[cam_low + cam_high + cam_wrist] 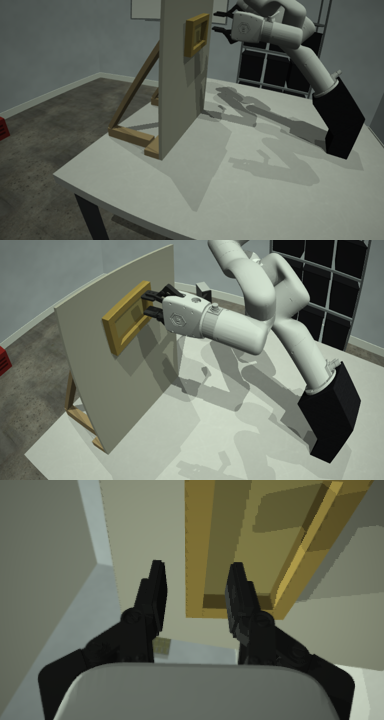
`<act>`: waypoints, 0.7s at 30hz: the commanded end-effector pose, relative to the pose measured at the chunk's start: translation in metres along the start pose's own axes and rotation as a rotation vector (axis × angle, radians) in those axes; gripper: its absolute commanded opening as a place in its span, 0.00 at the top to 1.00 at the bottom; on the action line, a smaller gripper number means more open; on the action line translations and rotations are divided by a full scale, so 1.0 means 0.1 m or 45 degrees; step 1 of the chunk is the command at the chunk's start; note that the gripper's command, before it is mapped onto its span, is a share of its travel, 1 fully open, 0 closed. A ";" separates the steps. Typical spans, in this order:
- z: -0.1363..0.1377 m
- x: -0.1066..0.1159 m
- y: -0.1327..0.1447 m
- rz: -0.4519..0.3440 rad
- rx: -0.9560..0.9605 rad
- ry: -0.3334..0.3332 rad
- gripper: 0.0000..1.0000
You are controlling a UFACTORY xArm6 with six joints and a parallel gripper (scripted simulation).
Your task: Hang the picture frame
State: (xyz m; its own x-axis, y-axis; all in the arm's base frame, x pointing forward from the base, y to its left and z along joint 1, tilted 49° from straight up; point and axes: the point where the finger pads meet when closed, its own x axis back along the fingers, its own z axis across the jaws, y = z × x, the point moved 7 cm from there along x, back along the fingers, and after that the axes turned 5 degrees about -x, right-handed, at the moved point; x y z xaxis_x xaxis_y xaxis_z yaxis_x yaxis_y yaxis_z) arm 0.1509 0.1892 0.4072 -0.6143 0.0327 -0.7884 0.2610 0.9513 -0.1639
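The yellow-brown picture frame [126, 317] sits flat against the upright beige board [113, 375], high up near the board's right edge, and it is tilted against the board's edges, its right end higher. It also shows in the exterior view [197, 34] and in the wrist view [260, 545]. The screw is hidden behind the frame. My gripper [144, 303] is open, its fingers pointing at the frame's right side. In the exterior view my gripper [215, 21] stands a short gap away from the frame, touching nothing. In the wrist view nothing is between my gripper's fingers.
The board stands on the table, held by a wooden brace [133, 84] behind it. A dark shelf rack [325, 276] stands behind the arm's black base [331, 415]. A red box [4, 360] lies on the floor at the left.
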 end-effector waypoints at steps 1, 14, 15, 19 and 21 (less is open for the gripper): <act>-0.01 -0.05 0.00 0.001 -0.002 0.000 0.50; -0.01 -0.25 0.00 0.001 -0.002 0.000 0.50; -0.01 -0.27 0.00 0.001 -0.002 0.000 0.50; -0.01 -0.34 0.00 0.001 -0.002 0.000 0.50; -0.01 -0.38 0.00 0.001 -0.002 0.000 0.50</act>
State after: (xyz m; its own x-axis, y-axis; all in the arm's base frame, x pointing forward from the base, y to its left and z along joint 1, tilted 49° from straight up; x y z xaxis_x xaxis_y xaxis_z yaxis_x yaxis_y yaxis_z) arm 0.1709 0.1882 0.4332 -0.6141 0.0340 -0.7885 0.2618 0.9513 -0.1628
